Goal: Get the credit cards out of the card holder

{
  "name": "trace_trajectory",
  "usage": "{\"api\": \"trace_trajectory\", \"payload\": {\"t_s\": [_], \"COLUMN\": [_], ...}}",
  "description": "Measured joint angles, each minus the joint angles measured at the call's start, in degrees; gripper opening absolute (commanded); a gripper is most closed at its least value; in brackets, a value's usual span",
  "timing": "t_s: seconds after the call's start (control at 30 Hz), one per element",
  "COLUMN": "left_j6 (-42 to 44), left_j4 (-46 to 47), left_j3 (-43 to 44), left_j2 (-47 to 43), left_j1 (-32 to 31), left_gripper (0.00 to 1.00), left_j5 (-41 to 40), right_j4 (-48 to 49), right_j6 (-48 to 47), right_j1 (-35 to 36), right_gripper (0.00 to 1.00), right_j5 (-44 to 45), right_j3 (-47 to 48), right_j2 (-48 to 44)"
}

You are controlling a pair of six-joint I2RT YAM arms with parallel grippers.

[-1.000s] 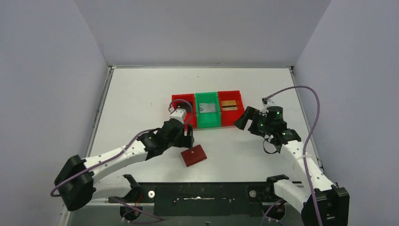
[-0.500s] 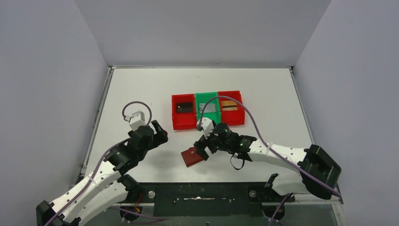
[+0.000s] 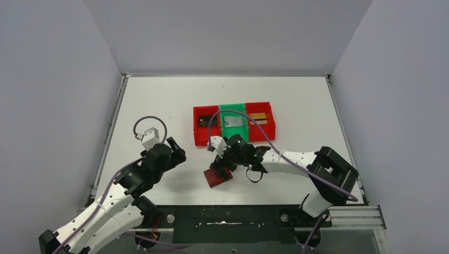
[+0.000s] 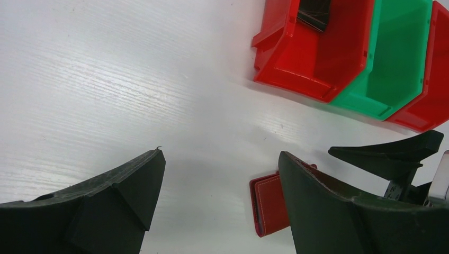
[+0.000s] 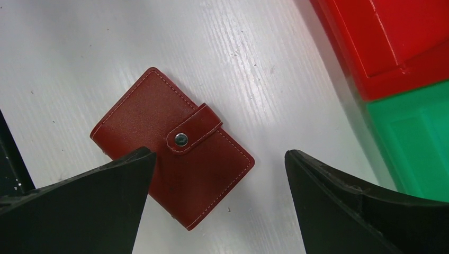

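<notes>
Right arm has swung across from beside the bins, and now its right gripper [image 3: 219,169] [image 5: 219,157] hangs right over the card holder [image 3: 214,180] [image 5: 169,151], while the left arm has pulled back to the left, away from it. Right jaws stand spread wide, one dark wedge-shaped finger over the holder and the other off to its right in the right wrist view, nothing pinched; whether they touch it I can't tell. Left gripper [image 3: 177,150] [image 4: 219,155] is also parted wide over bare worktop [image 3: 153,106], gripping nothing. The card holder lies flat and closed near the front middle of the worktop, in front of the bins: dark red, leather-like grain, pale stitching round the edge, rounded corners. In the right wrist view its long axis runs from upper left to lower right, and the strap comes over from the upper-right long edge, pinned by a round metal snap at the middle of the face. Behind it stand three glossy plastic bins in a row, touching: the left red bin [image 3: 200,139] holds a dark card [image 3: 207,120] [image 4: 315,10], the green bin [image 3: 233,139] a silvery card [image 3: 233,121], the right red bin [image 3: 271,127] a gold card [image 3: 258,117].
</notes>
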Motion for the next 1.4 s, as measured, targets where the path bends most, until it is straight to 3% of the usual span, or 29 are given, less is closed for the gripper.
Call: {"api": "trace_trajectory", "payload": {"t_s": [0.37,0.53,0.67,0.77,0.9,1.03,1.2,1.4], "left_j6": [-0.28,-0.28,-0.28,-0.28,-0.28,-0.28,-0.28,-0.57], "left_j4": [-2.12,-2.56,-2.54,-2.54,-2.51,-2.47,-1.9,-1.75], "left_j3": [0.0,0.0,0.0,0.0,0.0,0.0,0.0,0.0], "left_j2": [0.0,-0.07,-0.07,-0.07,0.11,0.83,1.38,1.25], "left_j1": [0.0,0.0,0.0,0.04,0.2,0.2,0.2,0.2], "left_gripper": [0.79,0.79,0.79,0.79,0.79,0.79,0.79,0.79], "left_j5": [-0.9,-1.01,-0.96,-0.9,-0.59,0.07,1.22,2.25], "right_j4": [-0.2,1.57,3.45,3.1,0.17,-1.25,-0.24,0.57], "right_j6": [-1.77,3.13,12.94,23.21,36.44,41.38,40.81,33.09], "right_j1": [-0.07,1.14,3.41,5.05,6.29,9.81,13.42,11.89], "right_gripper": [0.98,0.8,0.64,0.61,0.61,0.62,0.75,0.75], "right_j5": [-1.99,1.03,10.67,20.17,29.22,30.64,27.67,28.72], "right_j3": [0.28,0.61,-0.39,-1.97,-5.35,-7.17,-7.63,-3.5], "right_j2": [3.85,4.7,4.31,2.78,-0.9,-3.65,-9.38,-15.39]}}
